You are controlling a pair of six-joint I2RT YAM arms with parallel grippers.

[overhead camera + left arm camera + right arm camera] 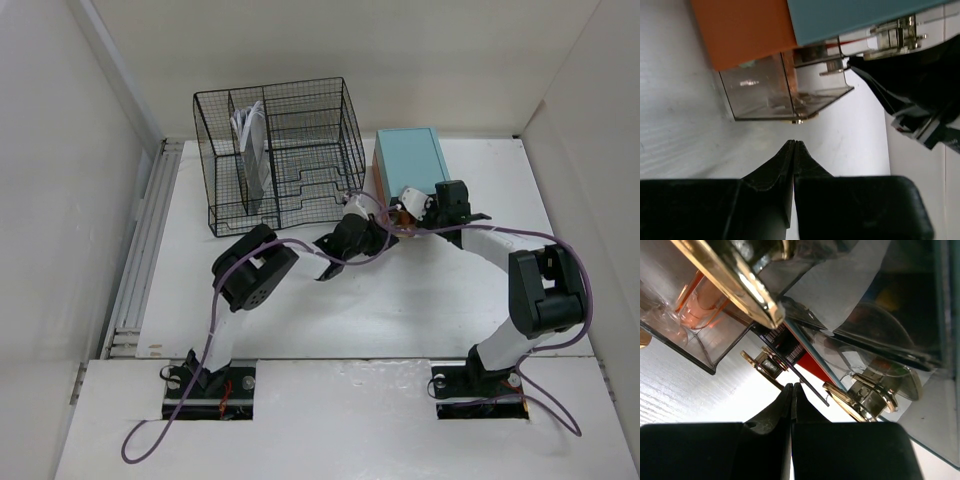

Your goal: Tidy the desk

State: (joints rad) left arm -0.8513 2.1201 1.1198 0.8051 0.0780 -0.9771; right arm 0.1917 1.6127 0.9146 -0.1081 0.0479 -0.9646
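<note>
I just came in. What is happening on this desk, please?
Two robot arms are working on a white desk. Both reach to the teal drawer box at the far right. The left tool is shut and empty, just in front of a clear drawer that seems pulled out. The right tool is also shut, close to the metal handles, gripping nothing. The black wire-mesh organizer at the far left holds some papers.

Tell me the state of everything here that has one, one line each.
Left gripper: jaws shut, empty.
Right gripper: jaws shut, empty.
Clear drawer: looks pulled out of the teal box.
Organizer: upright, papers standing in a left compartment.
</note>
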